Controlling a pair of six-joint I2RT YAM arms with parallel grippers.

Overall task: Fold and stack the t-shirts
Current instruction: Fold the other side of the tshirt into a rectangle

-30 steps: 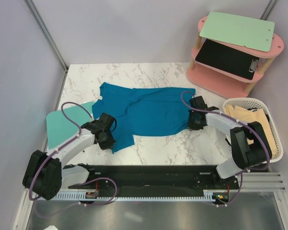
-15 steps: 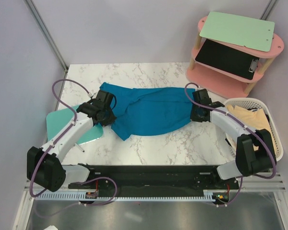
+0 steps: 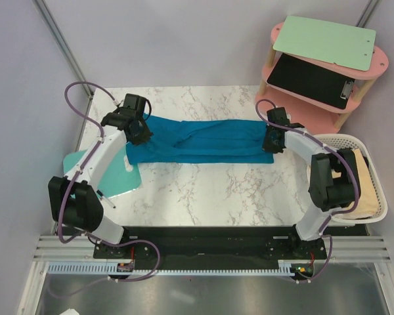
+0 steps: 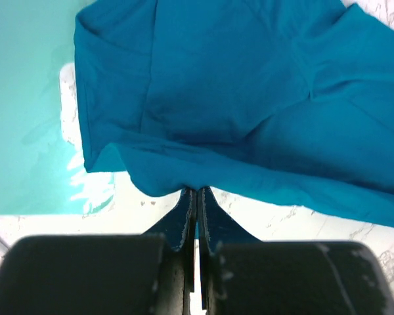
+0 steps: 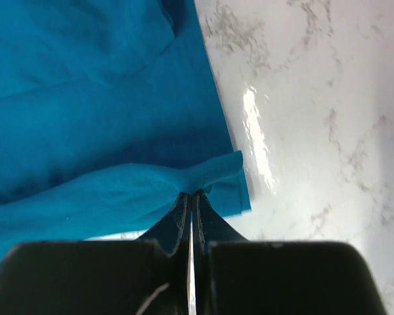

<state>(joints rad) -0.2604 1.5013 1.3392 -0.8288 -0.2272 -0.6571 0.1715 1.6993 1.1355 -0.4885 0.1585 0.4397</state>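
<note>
The deep teal-blue t-shirt [image 3: 203,141] lies folded lengthwise in a long band across the far half of the marble table. My left gripper [image 3: 139,133] is shut on the shirt's left edge; in the left wrist view [image 4: 197,190] the cloth [image 4: 249,98] is pinched between the jaws. My right gripper [image 3: 273,142] is shut on the shirt's right edge; in the right wrist view [image 5: 192,193] a fold of cloth [image 5: 105,118] is pinched at the tips. Pale cream-yellow shirts [image 3: 352,172] lie in the white mesh basket [image 3: 379,197] at right.
A mint-green board [image 3: 95,172] lies on the table's left, partly under the left arm; it shows in the left wrist view [image 4: 26,105]. A pink three-tier shelf [image 3: 295,108] at back right holds a green clipboard [image 3: 325,41] and a black clipboard [image 3: 310,80].
Both grippers carried the shirt's near edge away from the arms' bases and over the far part, folding it into a narrow band. The left arm swung far back.
</note>
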